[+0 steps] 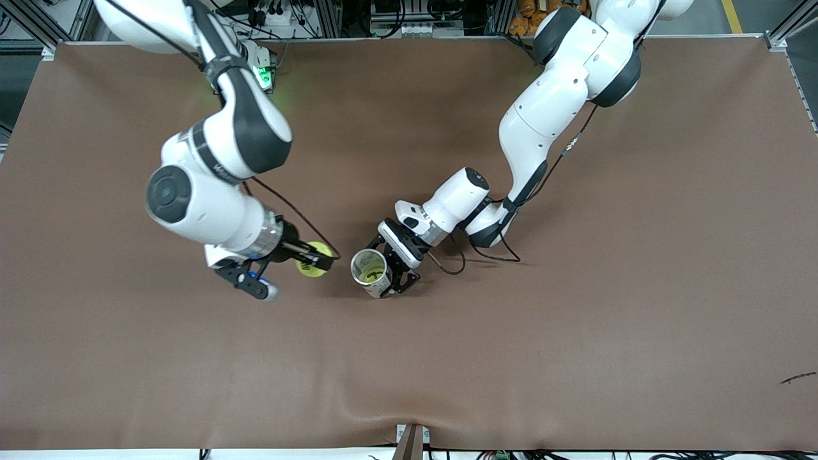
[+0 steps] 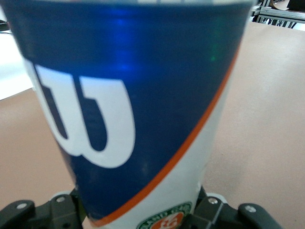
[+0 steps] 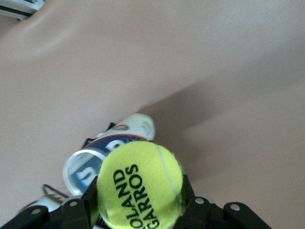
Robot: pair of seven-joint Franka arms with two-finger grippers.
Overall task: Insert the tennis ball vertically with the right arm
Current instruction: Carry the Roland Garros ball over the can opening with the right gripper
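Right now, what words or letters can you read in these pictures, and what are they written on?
"ROLAND GARROS" in black, on the yellow tennis ball gripped in the right hand.
"W", a big white letter, on the blue tennis ball can held in the left hand.
Round green and orange badge low on the can: cut off, can't be read.
Grey lettering on the right arm: too small to read.

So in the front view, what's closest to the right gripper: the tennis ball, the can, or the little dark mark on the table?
1. The tennis ball: gripped in the right gripper itself.
2. The can: beside the ball, held in the left gripper, mouth open upward.
3. The dark mark: on the table's edge at the left arm's end.
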